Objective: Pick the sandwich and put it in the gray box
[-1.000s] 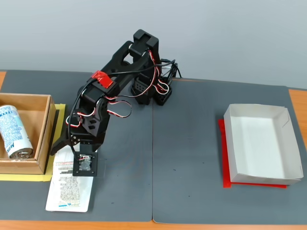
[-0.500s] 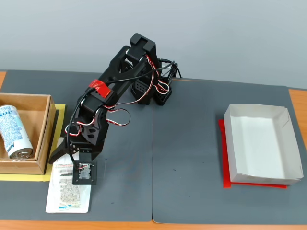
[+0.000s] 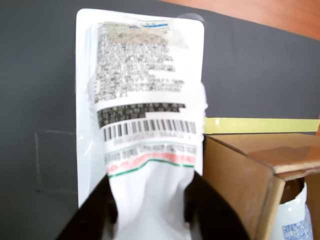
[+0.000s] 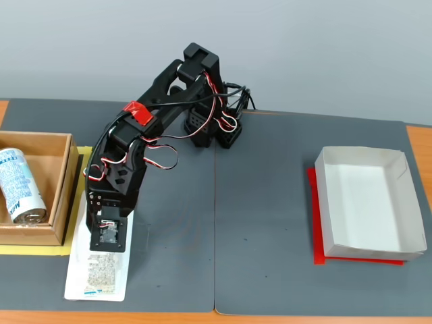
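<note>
Plain pale gray wall behind, and your table (image 4: 418, 145) is orange wood covered by two dark gray mats (image 4: 270, 223) that meet in a seam down the middle.

One arm (image 4: 169, 101) here — black plastic with red and white wires looping off it — bent over to the left side of the fixed view. Your gripper (image 3: 150, 212) is down on the sandwich (image 4: 101, 273), and in the wrist view the two black fingers (image 3: 92, 217) sit on either side of the near end of the pack, with the white wrap puckered and creased between them. So the jaws are pinched on the sandwich. It's a flat rectangular pack in glossy white plastic (image 3: 142, 90), with small black print, one barcode and a red-and-green stripe under that. In the fixed view it lies on the left mat near the front edge, just right of the brown box (image 4: 37, 233).

That brown box is cardboard or wood, on yellow tape (image 4: 84, 155), and has one white-and-teal can (image 4: 19, 185) lying on its side inside.

The gray box (image 4: 320, 202) is way over on the right mat, well apart from the sandwich — one shallow pale cardboard tray with low walls, sitting on a red sheet (image 4: 358, 260).
</note>
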### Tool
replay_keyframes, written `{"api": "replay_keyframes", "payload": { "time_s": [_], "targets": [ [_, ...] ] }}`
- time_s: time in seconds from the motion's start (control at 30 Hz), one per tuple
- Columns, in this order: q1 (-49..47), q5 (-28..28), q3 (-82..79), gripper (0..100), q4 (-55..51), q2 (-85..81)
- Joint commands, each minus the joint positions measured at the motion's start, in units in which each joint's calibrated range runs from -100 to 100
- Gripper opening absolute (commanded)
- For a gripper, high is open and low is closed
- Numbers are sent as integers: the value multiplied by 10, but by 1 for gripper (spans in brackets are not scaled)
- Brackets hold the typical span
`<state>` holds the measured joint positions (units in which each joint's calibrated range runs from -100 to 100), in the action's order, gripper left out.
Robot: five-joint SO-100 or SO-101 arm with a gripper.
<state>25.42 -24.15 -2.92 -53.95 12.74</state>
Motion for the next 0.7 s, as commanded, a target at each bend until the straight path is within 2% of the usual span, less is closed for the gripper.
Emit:
{"api": "replay_keyframes", "payload": {
  "time_s": [0.0,0.23,0.67],
  "targets": [
    [6,1,-3,2,-2,9],
    [0,4,-1,2,-7,-13],
    [-81,5,-54,2,-8,-194]
  ]
}}
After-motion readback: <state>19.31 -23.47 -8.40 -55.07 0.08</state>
